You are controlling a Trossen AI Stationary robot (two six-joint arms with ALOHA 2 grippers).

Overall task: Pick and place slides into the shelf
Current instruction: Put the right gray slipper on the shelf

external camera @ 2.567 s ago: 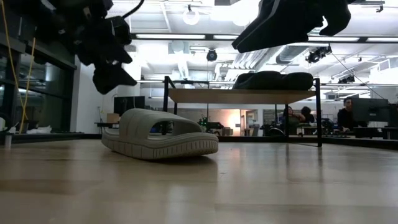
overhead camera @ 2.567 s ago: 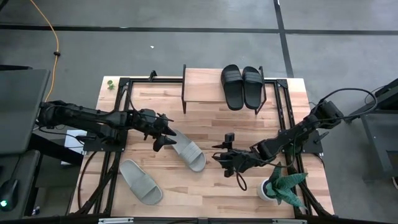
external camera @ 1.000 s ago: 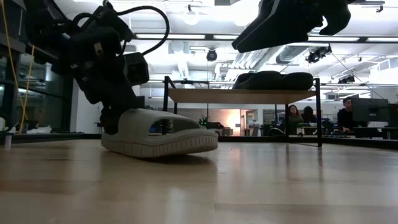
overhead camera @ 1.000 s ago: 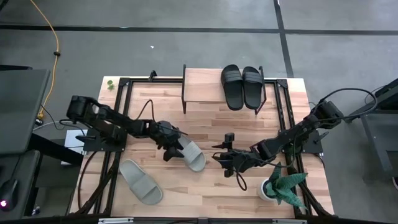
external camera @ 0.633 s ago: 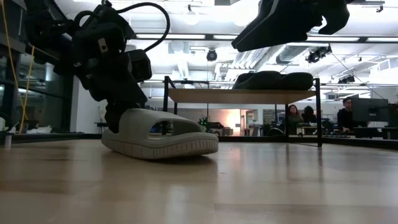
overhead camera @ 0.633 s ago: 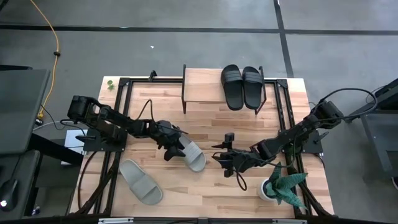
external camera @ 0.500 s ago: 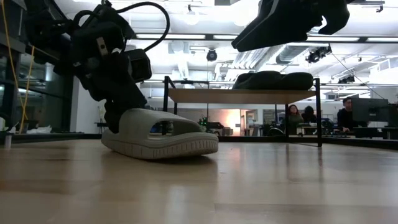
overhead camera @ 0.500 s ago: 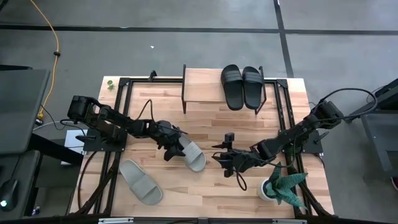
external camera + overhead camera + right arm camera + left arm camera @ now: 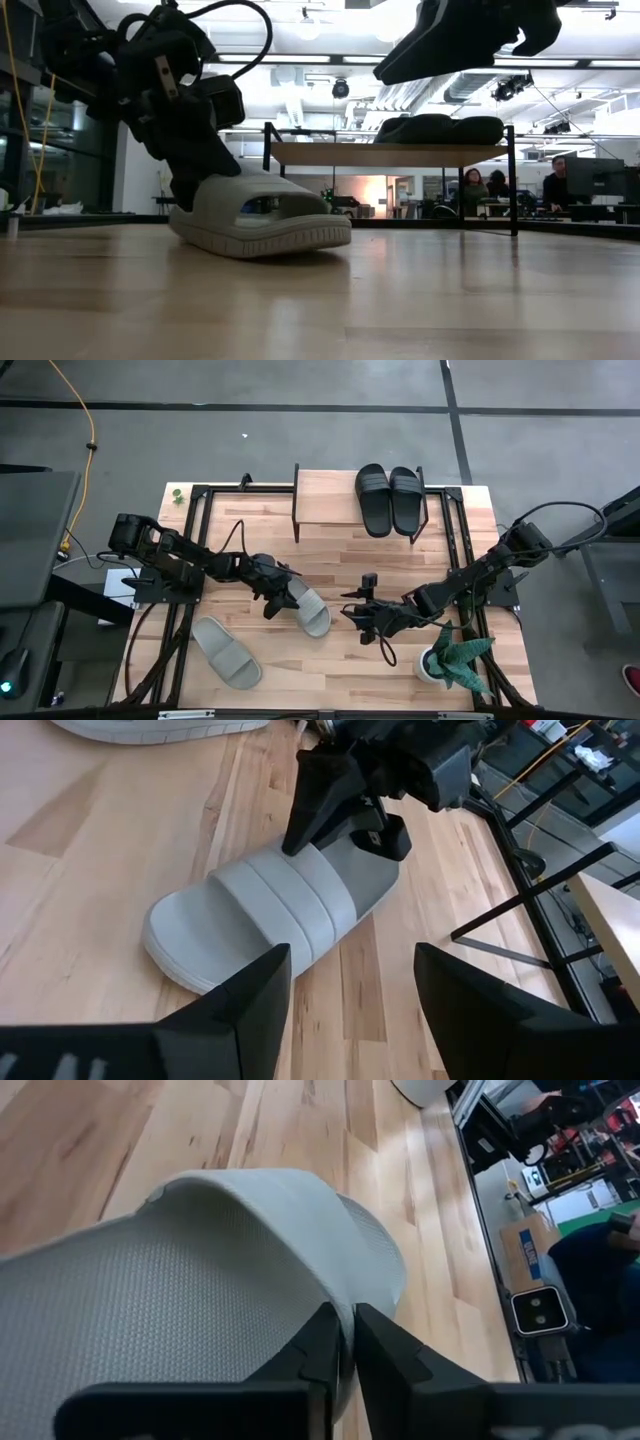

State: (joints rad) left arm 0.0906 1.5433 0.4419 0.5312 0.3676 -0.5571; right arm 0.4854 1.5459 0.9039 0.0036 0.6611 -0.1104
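Note:
One pale grey-green slide (image 9: 307,607) lies mid-table, and my left gripper (image 9: 274,598) is shut on its strap. A second grey-green slide (image 9: 226,651) rests sole-down near the table's front left. Two black slides (image 9: 390,498) sit side by side on the right half of the shelf (image 9: 325,500) at the far edge. My right gripper (image 9: 358,615) hovers open above the table, just right of the held slide's toe, with nothing between its fingers (image 9: 240,1005). My left gripper pinches the strap's edge between its two fingers: one finger (image 9: 385,837) is under the strap and the other (image 9: 305,810) is over it. The fingers slant down from the table's left. The toe (image 9: 320,235) stays on the table.
A small potted plant (image 9: 448,660) stands at the front right corner. Black frame rails (image 9: 190,560) run along the table's left and right sides. The left half of the shelf is bare wood. People sit in the room beyond the table (image 9: 470,190).
My left gripper has come down to the slide's strap, its fingers have drawn in, and it has taken hold of the strap. The slide has barely moved.

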